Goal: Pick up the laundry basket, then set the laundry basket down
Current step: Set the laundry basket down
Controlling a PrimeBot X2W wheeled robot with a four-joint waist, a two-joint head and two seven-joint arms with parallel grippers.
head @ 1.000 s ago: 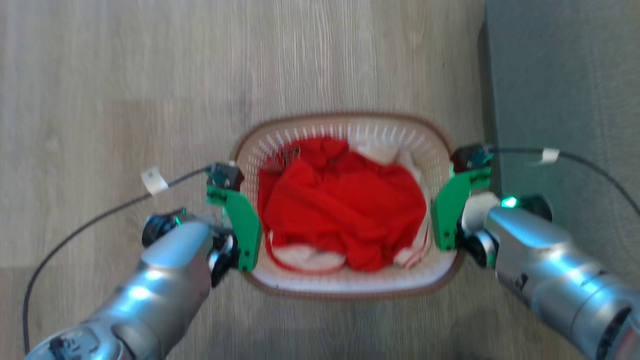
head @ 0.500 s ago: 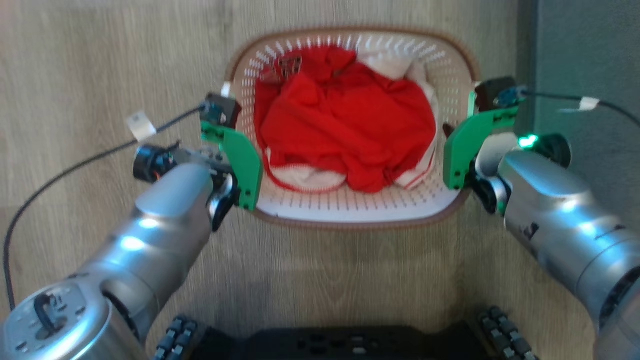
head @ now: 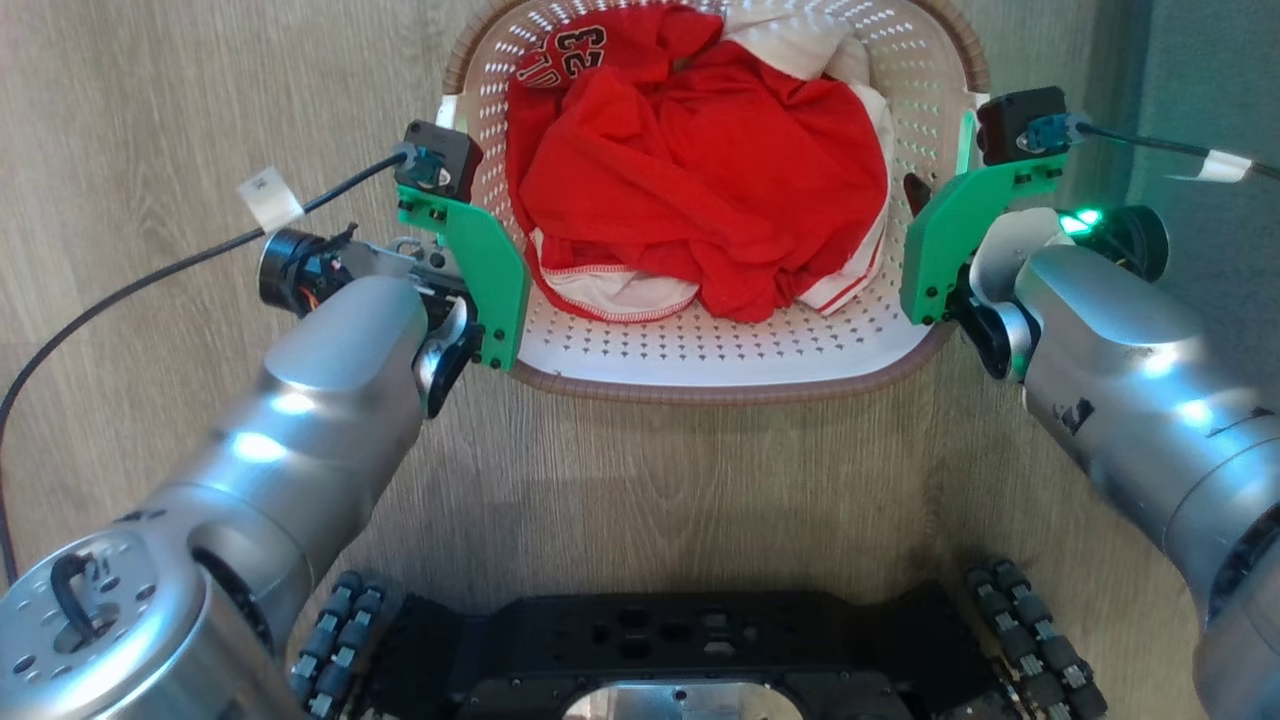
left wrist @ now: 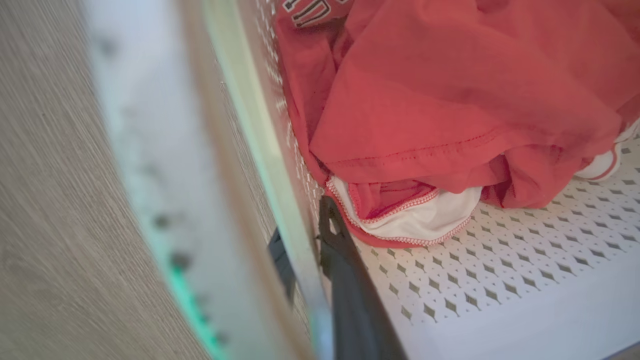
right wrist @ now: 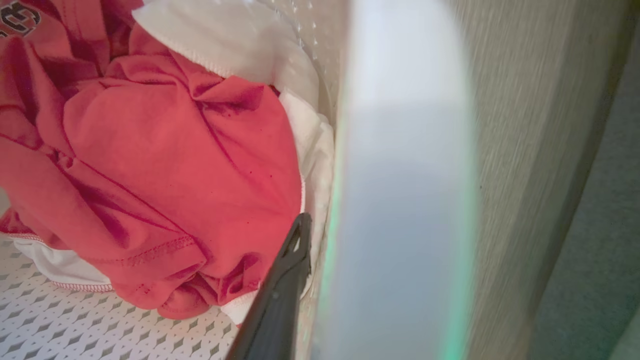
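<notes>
The laundry basket (head: pixel 720 345), holding red and white clothes (head: pixel 700 170), lies before the robot over the wooden floor (head: pixel 150 100). Its long axis runs from arm to arm. The left hand (left wrist: pixel 302 225) is clamped on the left end wall, one finger on each side. The right hand (right wrist: pixel 315 225) shows one finger inside the right wall, and is clamped on it. Lowering likely needs both ends level.

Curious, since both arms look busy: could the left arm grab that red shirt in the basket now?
Probably not. The left arm's jaws seem clamped on the laundry basket's left wall, one finger inside; reaching the red shirt would mean letting go.
</notes>
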